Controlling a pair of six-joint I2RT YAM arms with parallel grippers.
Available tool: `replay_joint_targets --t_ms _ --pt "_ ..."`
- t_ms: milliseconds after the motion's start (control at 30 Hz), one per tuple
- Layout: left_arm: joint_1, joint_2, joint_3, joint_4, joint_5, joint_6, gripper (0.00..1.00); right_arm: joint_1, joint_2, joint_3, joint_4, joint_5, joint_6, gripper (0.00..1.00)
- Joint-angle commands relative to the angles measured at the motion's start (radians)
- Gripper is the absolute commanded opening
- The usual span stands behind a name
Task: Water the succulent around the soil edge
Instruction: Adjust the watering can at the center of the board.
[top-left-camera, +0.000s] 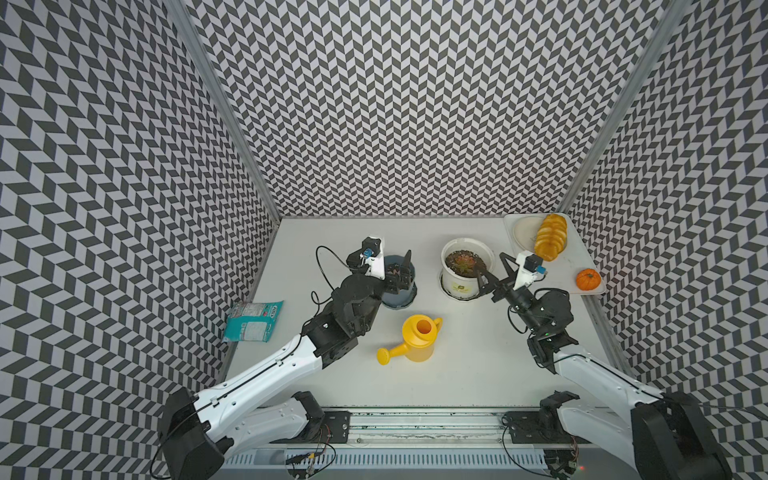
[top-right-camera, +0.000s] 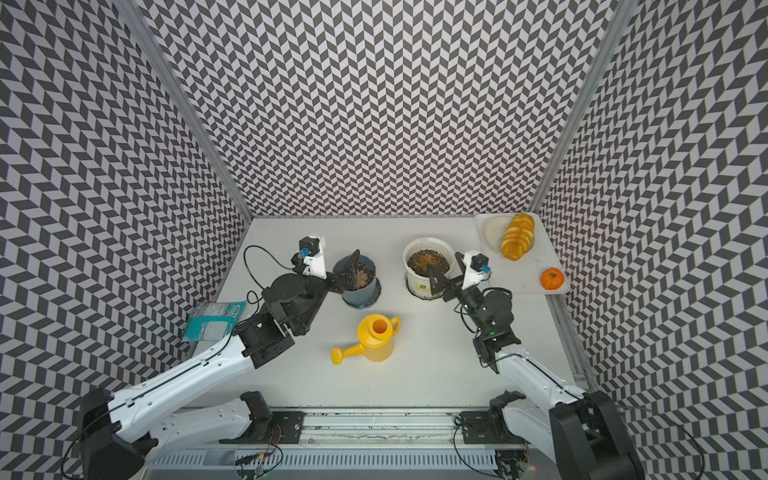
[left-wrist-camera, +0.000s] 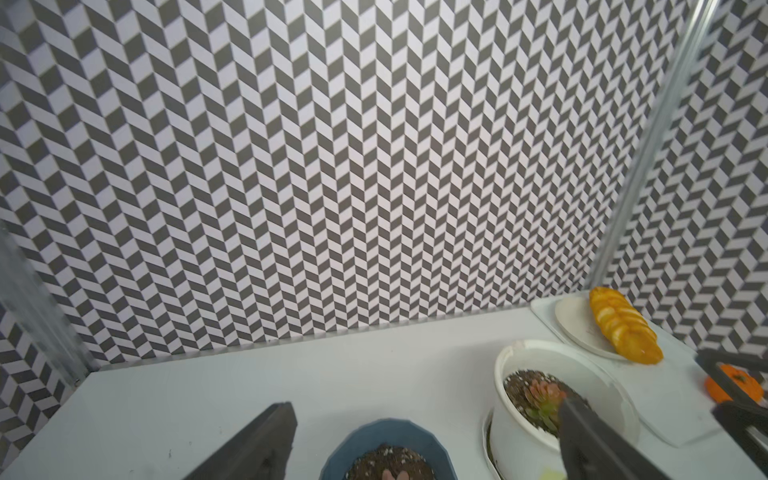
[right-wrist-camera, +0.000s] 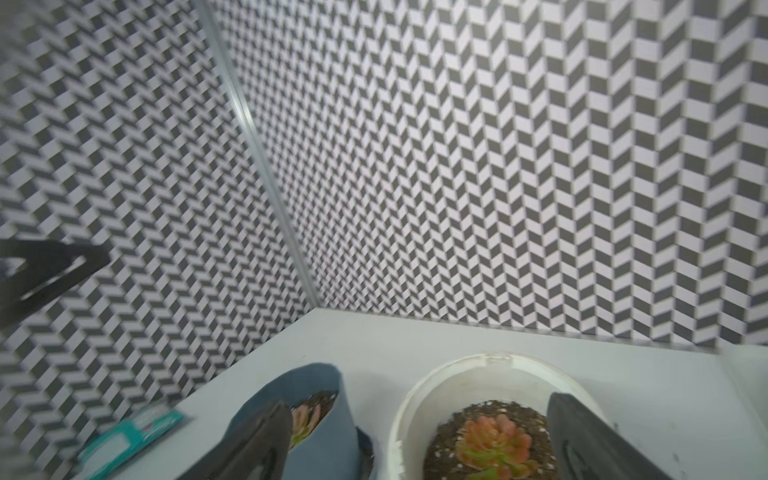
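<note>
Right wrist view: succulent (right-wrist-camera: 494, 446) in white pot (right-wrist-camera: 415, 399), just ahead of my right end effector (top-left-camera: 491, 266), spread apart, empty.
Left end effector (top-left-camera: 404, 272): apart, above blue pot (top-left-camera: 398, 300).
Watering can (top-left-camera: 419, 340): untouched on table (top-left-camera: 478, 353); next, I'd grasp its handle (top-left-camera: 439, 322).

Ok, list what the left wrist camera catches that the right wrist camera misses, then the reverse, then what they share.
Left wrist only: the bread loaf lying on its plate, and the small pumpkin. Right wrist only: the teal packet, blurred. Both: the blue pot, the white pot and the pink-green succulent in its soil.
</note>
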Motion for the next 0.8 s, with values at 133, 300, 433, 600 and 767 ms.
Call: replay_joint_targets --t_ms 133,300,433,600,767 --pt "-0.016 -0.273 -0.11 -0.371 0.147 -0.058 1.0 0.095 -0.032 0.055 -0.081 -0.19 -0.046 1.0" --pt "-0.016 -0.435 -0.253 -0.371 0.122 -0.147 1.0 0.203 -0.067 0.093 -0.273 -0.291 -0.046 1.0" --pt "-0.013 -0.47 -0.232 -0.393 0.071 -0.16 1.0 0.299 -0.042 0.15 -0.476 -0.31 -0.038 1.0" --pt "-0.013 -0.495 -0.23 -0.407 0.028 -0.163 1.0 0.325 0.027 0.221 -0.701 -0.116 0.097 0.89" --pt "-0.014 -0.52 -0.239 -0.4 0.034 -0.158 1.0 0.326 0.1 0.272 -0.803 0.05 0.211 0.72"
